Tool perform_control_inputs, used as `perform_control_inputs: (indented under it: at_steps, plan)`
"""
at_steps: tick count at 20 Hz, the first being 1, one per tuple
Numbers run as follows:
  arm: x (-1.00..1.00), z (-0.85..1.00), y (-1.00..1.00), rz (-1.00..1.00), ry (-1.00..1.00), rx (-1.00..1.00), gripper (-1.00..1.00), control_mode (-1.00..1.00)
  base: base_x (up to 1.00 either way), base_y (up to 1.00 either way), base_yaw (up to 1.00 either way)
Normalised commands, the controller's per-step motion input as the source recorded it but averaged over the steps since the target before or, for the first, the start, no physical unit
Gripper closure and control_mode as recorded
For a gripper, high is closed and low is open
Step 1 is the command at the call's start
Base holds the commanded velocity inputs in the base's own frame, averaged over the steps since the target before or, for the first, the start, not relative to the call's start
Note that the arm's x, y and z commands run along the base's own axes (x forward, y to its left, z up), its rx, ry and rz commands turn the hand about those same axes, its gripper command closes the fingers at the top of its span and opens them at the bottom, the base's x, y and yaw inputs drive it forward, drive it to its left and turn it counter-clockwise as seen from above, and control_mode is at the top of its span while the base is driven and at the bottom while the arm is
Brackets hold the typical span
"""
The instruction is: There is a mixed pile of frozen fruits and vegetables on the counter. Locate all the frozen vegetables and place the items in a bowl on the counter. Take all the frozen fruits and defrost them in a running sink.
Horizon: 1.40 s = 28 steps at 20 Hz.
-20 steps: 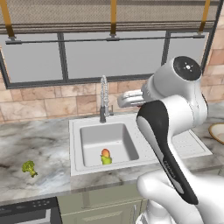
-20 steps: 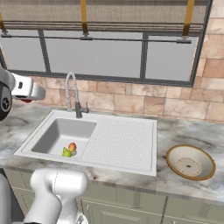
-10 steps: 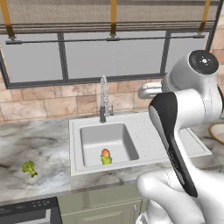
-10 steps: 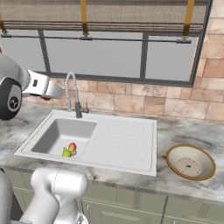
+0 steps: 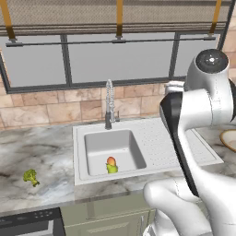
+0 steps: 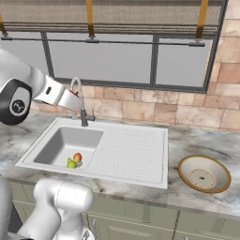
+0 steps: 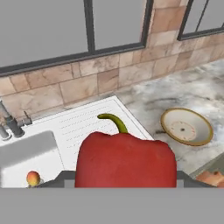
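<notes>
Hand view: the end effector (image 7: pixel 124 183) is closed around a glossy red pepper (image 7: pixel 126 159) with a curved green stem, carried high above the ribbed drainboard of the sink (image 7: pixel 87 124). Left of the sink, the knobbly broccoli (image 5: pixel 31 177) lies on the veined marble counter (image 5: pixel 41 152). In the basin sit 2 smooth round fruits, yellow-green (image 5: pixel 112 168) and orange-red (image 5: pixel 111 161), touching. Right of the sink rests the shallow tan bowl (image 6: pixel 204 174). My judgement: the slick skin could slip, or an early release would drop the pepper beside the bowl's low rim and let it roll.
</notes>
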Motion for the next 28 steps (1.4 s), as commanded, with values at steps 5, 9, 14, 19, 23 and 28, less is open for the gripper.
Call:
perform_control_inputs:
  at_steps: [5,9,14,19,23,28]
  plan:
    - [0.04,0.03,-0.57,-0.23,0.01,0.00,1.00,-1.00,0.00,0.00,0.00]
    - [0.06,0.00,-0.63,-0.10,0.06,0.05,1.00,-1.00,0.00,0.00,0.00]
    - [0.03,0.00,-0.78,-0.09,0.09,0.09,1.00,-1.00,0.00,0.00,0.00]
    - [0.02,0.00,-0.73,-0.08,0.08,0.08,1.00,-1.00,0.00,0.00,0.00]
    - [0.01,0.00,-0.66,-0.09,0.06,0.06,1.00,-1.00,0.00,0.00,0.00]
    - [0.00,-0.02,-0.69,-0.06,0.04,0.08,1.00,-1.00,0.00,0.00,0.00]
